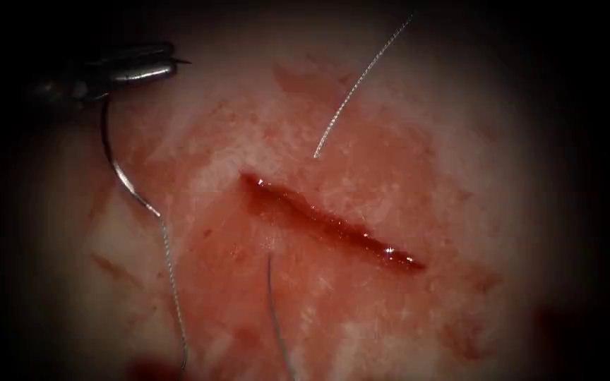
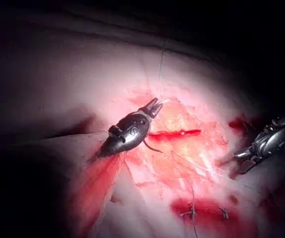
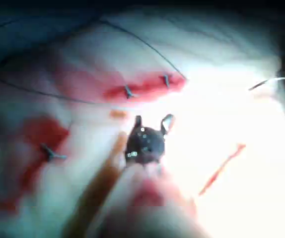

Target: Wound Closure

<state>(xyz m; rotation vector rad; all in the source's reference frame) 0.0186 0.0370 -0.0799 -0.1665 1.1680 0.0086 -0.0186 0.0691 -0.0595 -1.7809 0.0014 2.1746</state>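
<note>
Tissue (image 1: 361, 310) carries an open cut (image 1: 333, 222) running as a dark red slit, wet with red fluid (image 1: 284, 204) along its edges and smeared on the surface around it. Left tool (image 1: 132, 69) sits well left of the cut and above it in the endoscope view, jaws pressed together on the needle (image 1: 118, 169), pinching it close to one end; the rest of the curve hangs down from the jaws, free in the air over the tissue, not in the tissue. Thread (image 1: 171, 282) continues off the needle's lower end, left of the cut, and runs down out of view. Another strand of thread (image 1: 358, 81) comes down from above and meets the tissue just above the cut's left end, and a darker strand leaves the tissue just below the cut and runs downward. Left wrist view has the left tool (image 2: 152, 106) beside the cut (image 2: 175, 133) with the needle (image 2: 152, 147) curving under it; right tool (image 2: 244, 161) sits well off the cut on its far side, jaws spread, holding nothing. Right wrist view shows the right tool (image 3: 152, 121) with jaws spread apart and empty, cut (image 3: 219, 168) nearby; beyond the tool a second red wound (image 3: 142, 88) already carries knotted stitches (image 3: 128, 91)
</note>
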